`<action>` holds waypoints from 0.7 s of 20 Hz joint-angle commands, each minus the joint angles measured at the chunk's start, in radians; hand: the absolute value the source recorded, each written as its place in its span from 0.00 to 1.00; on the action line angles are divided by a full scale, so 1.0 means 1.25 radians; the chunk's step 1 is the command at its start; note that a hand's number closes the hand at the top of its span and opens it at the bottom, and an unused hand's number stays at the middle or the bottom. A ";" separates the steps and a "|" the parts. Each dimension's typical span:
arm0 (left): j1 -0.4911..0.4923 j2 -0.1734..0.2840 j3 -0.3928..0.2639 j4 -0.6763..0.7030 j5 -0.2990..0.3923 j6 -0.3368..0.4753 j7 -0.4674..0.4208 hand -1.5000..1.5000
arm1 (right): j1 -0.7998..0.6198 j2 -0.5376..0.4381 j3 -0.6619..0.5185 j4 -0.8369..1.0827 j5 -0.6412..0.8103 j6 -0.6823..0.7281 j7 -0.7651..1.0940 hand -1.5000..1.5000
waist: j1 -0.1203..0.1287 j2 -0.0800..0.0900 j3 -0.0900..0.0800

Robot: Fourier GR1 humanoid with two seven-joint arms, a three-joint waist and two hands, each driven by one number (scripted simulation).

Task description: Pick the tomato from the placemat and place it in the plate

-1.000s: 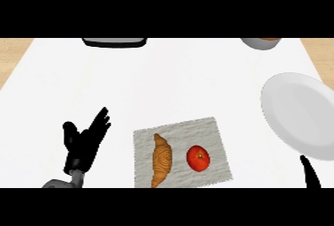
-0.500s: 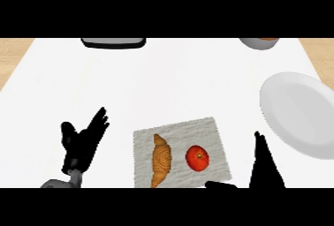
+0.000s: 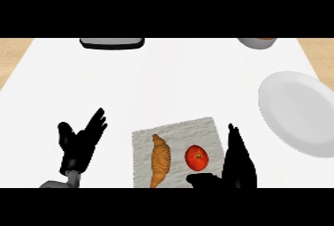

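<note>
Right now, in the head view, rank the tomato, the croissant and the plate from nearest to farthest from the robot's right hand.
1. Tomato: on the placemat, just left of the right hand.
2. Croissant: farther left on the placemat, beyond the tomato.
3. Plate: up and to the right, at the counter's right edge.

Right hand [image 3: 238, 165] nearer the tomato [image 3: 197, 158]

tomato [image 3: 198, 158]: red, round, lying on placemat [image 3: 176, 132], just left of right hand [image 3: 238, 165] fingers [image 3: 233, 141], not held | placemat: grey, flat on tabletop | plate [image 3: 294, 112]: white, up-right of fingers, apart
</note>
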 commanded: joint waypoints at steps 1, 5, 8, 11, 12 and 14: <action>-0.026 -0.035 -0.004 0.003 -0.019 0.039 0.021 0.50 | -0.106 0.012 -0.006 0.031 -0.013 -0.019 0.198 0.00 | -0.002 0.000 0.000; 0.002 -0.007 0.008 0.014 -0.001 -0.018 -0.007 0.50 | -0.075 0.012 0.020 0.082 0.007 -0.016 0.215 0.00 | -0.002 0.000 0.000; 0.004 -0.001 0.009 -0.020 -0.009 -0.001 0.023 0.50 | -0.037 0.012 0.006 0.094 0.021 0.005 0.192 0.00 | -0.005 -0.002 0.000; 0.036 -0.005 0.009 -0.019 -0.007 -0.017 -0.012 0.50 | -0.083 0.012 -0.005 0.146 0.001 -0.027 0.200 0.00 | 0.001 -0.001 0.000; 0.031 -0.008 0.008 -0.021 -0.007 -0.020 -0.009 0.50 | -0.058 0.012 -0.020 0.132 0.000 -0.004 0.173 0.00 | -0.004 -0.002 0.000; 0.002 -0.023 -0.001 -0.036 -0.020 0.016 0.048 0.50 | -0.103 0.012 0.030 0.160 -0.018 -0.021 0.229 0.00 | 0.000 -0.001 0.000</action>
